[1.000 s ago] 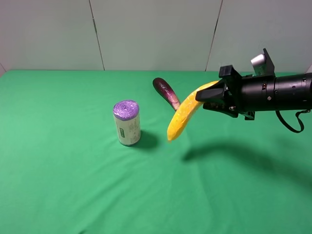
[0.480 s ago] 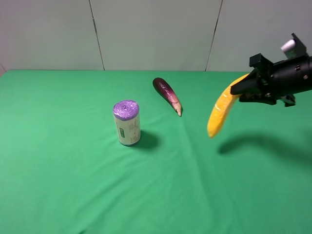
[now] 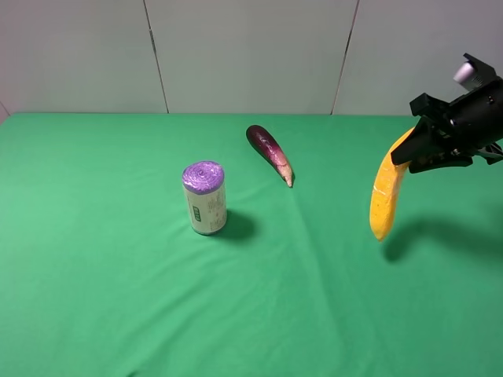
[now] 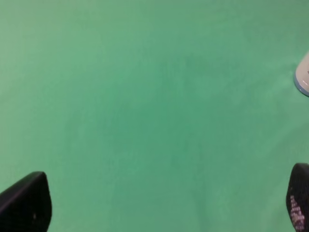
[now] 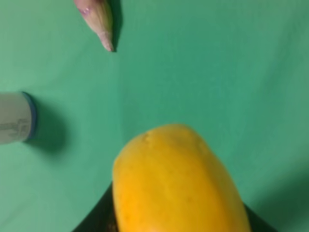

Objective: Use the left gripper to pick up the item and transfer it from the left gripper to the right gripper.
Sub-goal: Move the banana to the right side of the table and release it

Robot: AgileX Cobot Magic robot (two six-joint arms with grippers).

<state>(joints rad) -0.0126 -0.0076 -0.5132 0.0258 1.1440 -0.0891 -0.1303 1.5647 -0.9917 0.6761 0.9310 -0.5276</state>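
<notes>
- The left gripper is showing 2 black fingertips, standing wide apart above the cloth.
- Plain green cloth is filling nearly the whole view.
- A white, blue-rimmed object is peeking in at 1 edge, only partly visible.

A purple-topped roll stands near a lying eggplant on green cloth.

Right arm comes in high from the right edge, and the right gripper angles downward, clamped tight on the banana. Over on the other side, the left gripper has its jaws spread wide, with only the two dark tips showing.
</notes>
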